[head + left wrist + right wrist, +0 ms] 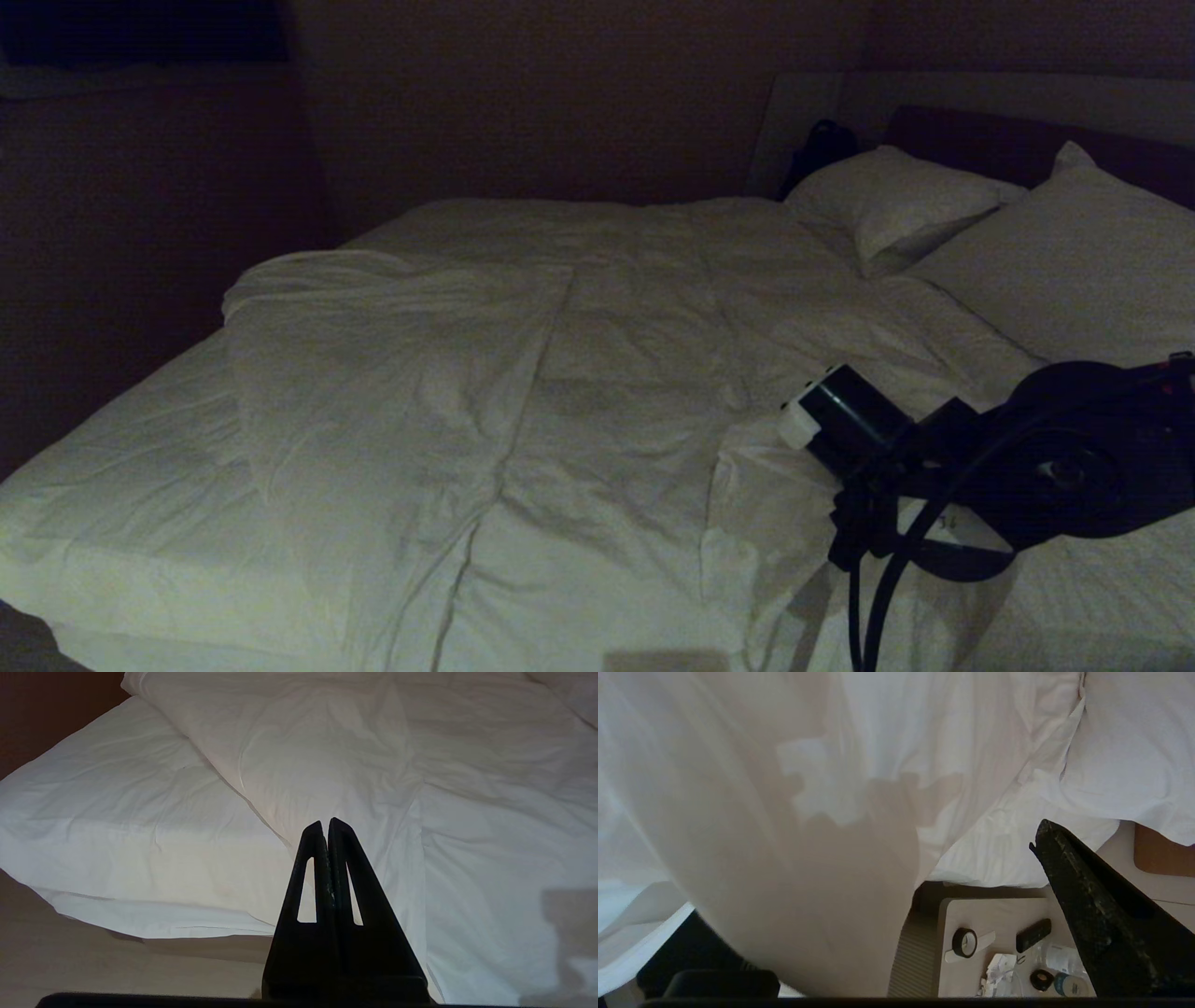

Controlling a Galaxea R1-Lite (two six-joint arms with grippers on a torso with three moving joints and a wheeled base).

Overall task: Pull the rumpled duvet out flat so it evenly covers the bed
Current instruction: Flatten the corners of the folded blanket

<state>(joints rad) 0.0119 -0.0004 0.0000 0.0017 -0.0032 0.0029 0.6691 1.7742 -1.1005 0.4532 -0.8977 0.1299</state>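
Observation:
The white duvet (560,373) lies rumpled across the bed (121,467), its left side folded back so that bare mattress sheet shows at the near left corner. My right arm (934,457) reaches over the duvet's near right edge. In the right wrist view the right gripper (896,833) is open wide. One black finger (1083,896) is clear, and a hanging fold of duvet (784,858) drapes over the other and hides it. The left gripper (325,823) is shut on nothing and hangs off the bed's near left corner, above the folded duvet edge (327,765).
Two white pillows (896,201) (1074,271) lean on the dark headboard (1008,140). Beside the bed stands a nightstand (994,910) holding a roll of black tape, a remote (1033,934) and a bottle (1069,984). Pale floor (93,961) runs along the bed's near side.

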